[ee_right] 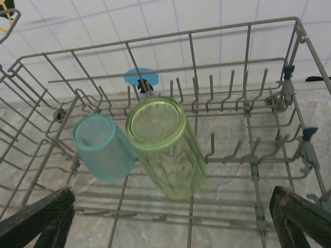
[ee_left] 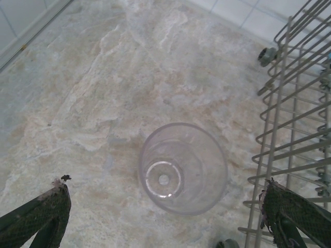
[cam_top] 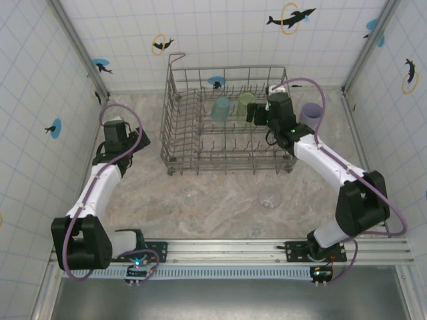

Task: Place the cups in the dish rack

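Note:
The grey wire dish rack (cam_top: 175, 133) stands at the back middle of the table. Inside it a teal cup (cam_top: 221, 108) and a lime green cup (cam_top: 245, 105) lean side by side on the tines. My right gripper (cam_top: 255, 112) hovers over the rack, open and holding nothing. In the right wrist view the teal cup (ee_right: 103, 147) and green cup (ee_right: 165, 147) lie just ahead of the wide-apart gripper (ee_right: 169, 200). My left gripper (ee_left: 165, 190) hangs open above an upright clear cup (ee_left: 182, 168), beside the rack's wall (ee_left: 274, 119). In the top view the left gripper (cam_top: 133, 142) is left of the rack.
A lavender cup (cam_top: 309, 115) stands right of the rack, behind the right arm. A clear cup (cam_top: 270, 198) sits on the marbled table in front of the rack. Tiled walls close in the left, back and right sides.

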Tool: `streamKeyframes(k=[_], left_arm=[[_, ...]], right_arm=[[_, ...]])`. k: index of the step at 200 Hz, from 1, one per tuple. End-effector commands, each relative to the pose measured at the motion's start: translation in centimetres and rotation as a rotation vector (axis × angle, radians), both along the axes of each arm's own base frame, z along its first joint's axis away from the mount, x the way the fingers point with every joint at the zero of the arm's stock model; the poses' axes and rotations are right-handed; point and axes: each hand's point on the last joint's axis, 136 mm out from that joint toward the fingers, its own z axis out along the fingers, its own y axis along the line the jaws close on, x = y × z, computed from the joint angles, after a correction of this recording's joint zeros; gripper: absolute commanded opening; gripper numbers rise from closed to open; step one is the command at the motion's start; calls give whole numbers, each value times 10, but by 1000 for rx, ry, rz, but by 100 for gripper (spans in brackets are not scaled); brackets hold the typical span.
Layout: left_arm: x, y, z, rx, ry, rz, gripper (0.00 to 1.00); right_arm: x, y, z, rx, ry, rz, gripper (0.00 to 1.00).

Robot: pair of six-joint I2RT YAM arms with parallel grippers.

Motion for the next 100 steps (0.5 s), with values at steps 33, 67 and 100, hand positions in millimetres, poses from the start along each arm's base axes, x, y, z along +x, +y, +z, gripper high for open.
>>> streamKeyframes(k=[33,67,100], left_arm=[[-29,47,11,31,98,340,97],[-56,63,9,13,167,526,97],[-91,83,0,50,225,737,98]], right_arm=[[-51,-6,-3,51,62,63,100],[-73,-7,-5,74,48,80,100],[-83,-7,-8,114,43,98,100]])
